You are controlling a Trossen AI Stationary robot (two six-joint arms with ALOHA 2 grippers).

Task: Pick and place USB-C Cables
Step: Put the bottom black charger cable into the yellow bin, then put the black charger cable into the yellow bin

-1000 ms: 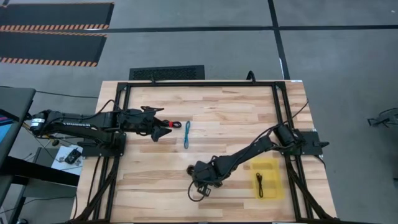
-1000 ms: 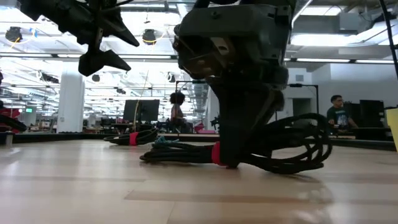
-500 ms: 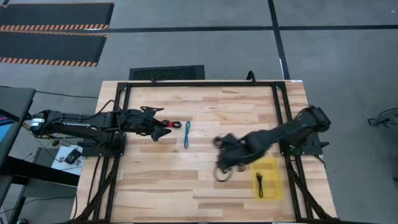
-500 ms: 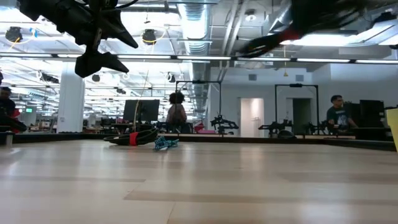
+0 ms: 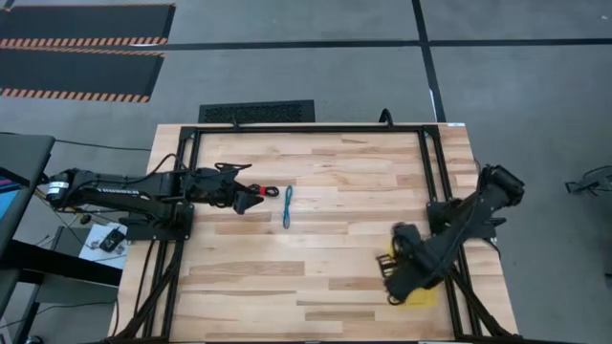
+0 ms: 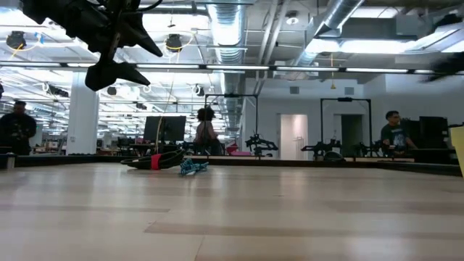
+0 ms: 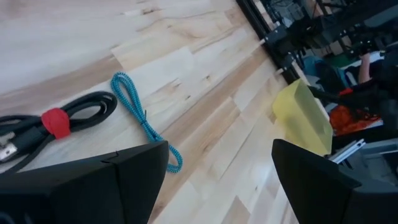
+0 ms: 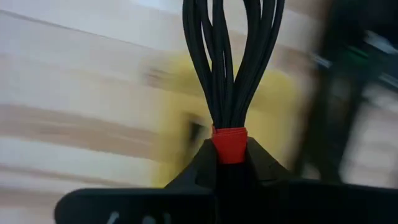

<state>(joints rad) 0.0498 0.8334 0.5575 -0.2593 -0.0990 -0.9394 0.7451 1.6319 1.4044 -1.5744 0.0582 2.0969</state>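
Observation:
My right gripper (image 5: 397, 270) hovers over the yellow tray (image 5: 422, 297) at the table's right near side, shut on a black cable bundle with a red tie (image 8: 230, 56). My left gripper (image 7: 221, 163) is open and raised above the table's left side (image 6: 109, 65). Just past its fingers, a second black bundle with a red tie (image 7: 56, 121) and a light blue cable (image 7: 140, 118) lie flat on the wood (image 5: 263, 192) (image 5: 286, 206). The short black cable is hidden under my right arm in the high view. My right gripper pinches the black bundle between its two fingers at the red tie (image 8: 229, 140). The loops (image 8: 231, 37) stick out straight ahead of the fingertips. The bundle is lifted clear of the table, above the yellow tray (image 8: 267, 118).
A black metal frame (image 5: 306, 127) runs round the wooden table top. Bare wood (image 5: 325, 239) lies between the two arms. People and workstations show in the room beyond the far edge (image 6: 206, 130).
My right gripper, shut on the black bundle, has risen from the table's near middle and swung toward the right edge, ending over the yellow tray. The bundle has been lifted clear of the wood. My left arm has kept still.

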